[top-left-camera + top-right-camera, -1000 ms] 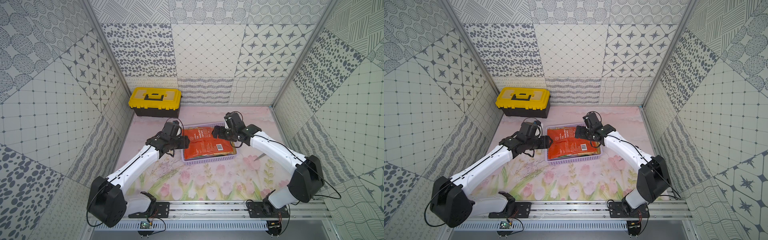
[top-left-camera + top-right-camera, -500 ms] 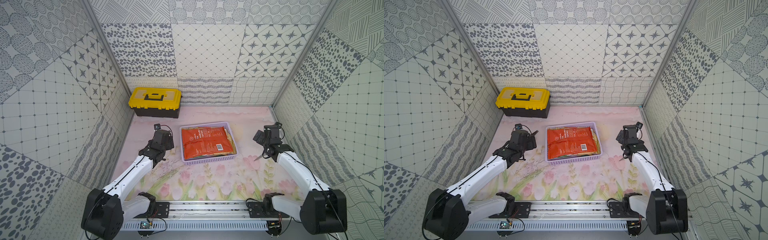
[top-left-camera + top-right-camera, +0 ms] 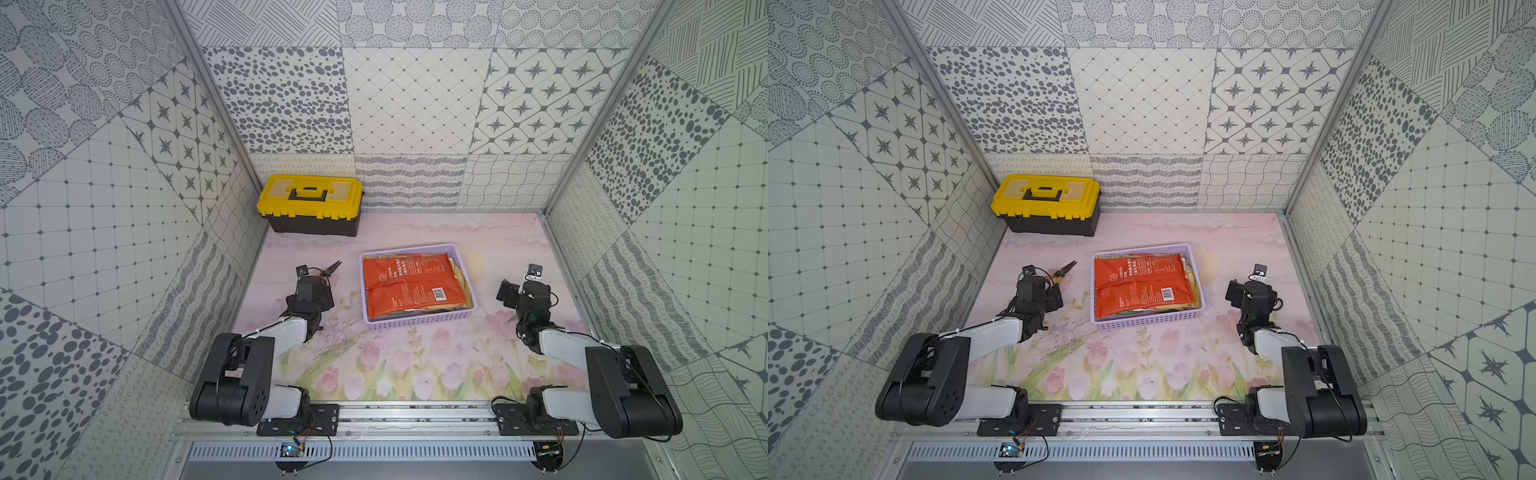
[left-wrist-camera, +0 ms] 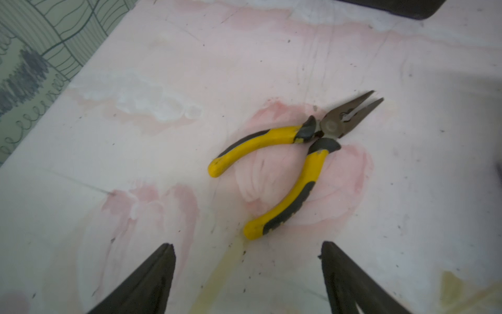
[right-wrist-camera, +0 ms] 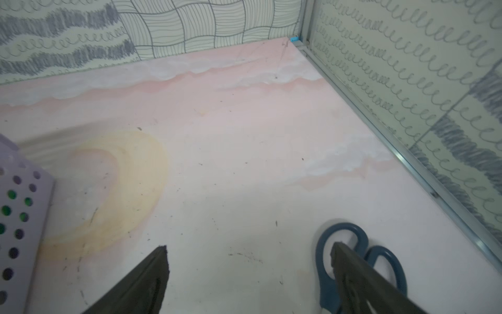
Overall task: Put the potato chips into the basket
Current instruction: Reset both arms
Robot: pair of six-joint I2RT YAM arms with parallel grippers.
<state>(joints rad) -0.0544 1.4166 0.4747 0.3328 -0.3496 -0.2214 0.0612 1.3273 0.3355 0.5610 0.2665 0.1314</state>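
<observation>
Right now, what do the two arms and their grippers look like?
Both match: the left arm and right arm have white link shells between bulky black joint housings, thin black cables along them, and black base plates on a silver rail. A small black camera sits on each wrist. The left gripper and right gripper have plain black tapering fingers.

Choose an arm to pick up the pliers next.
Left. The pliers lie right in front of the open left gripper, while the right gripper is on the opposite side of the basket.
</observation>
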